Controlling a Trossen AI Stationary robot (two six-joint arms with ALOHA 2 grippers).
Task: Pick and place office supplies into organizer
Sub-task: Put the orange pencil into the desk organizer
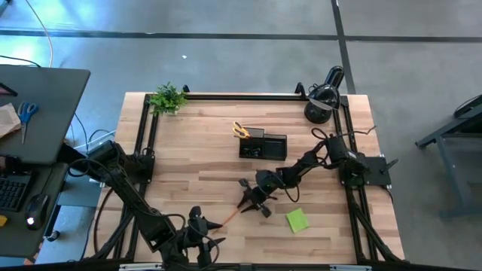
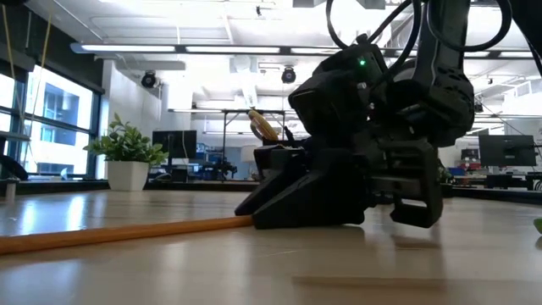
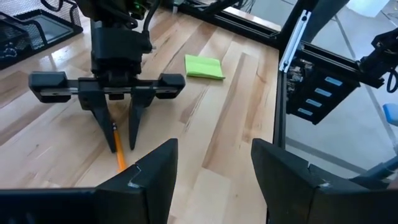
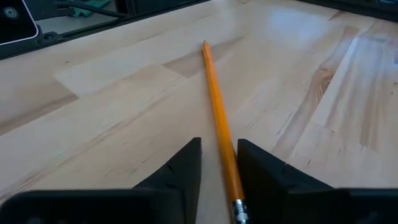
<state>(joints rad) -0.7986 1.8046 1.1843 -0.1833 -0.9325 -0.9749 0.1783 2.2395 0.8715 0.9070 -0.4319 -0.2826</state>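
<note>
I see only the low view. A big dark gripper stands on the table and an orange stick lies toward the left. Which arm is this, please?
Observer: It is the right gripper, reaching from the right side of the table to the middle front.
Operator: Does it hold the orange stick?
Observer: It is a pencil. The right wrist view shows it lying flat on the wood between the two fingers, with its eraser end nearest the camera; the fingers are close beside it, but I cannot tell if they press it.
Operator: Where is the other arm?
Observer: The left gripper waits open at the front edge, facing the right one.
</note>
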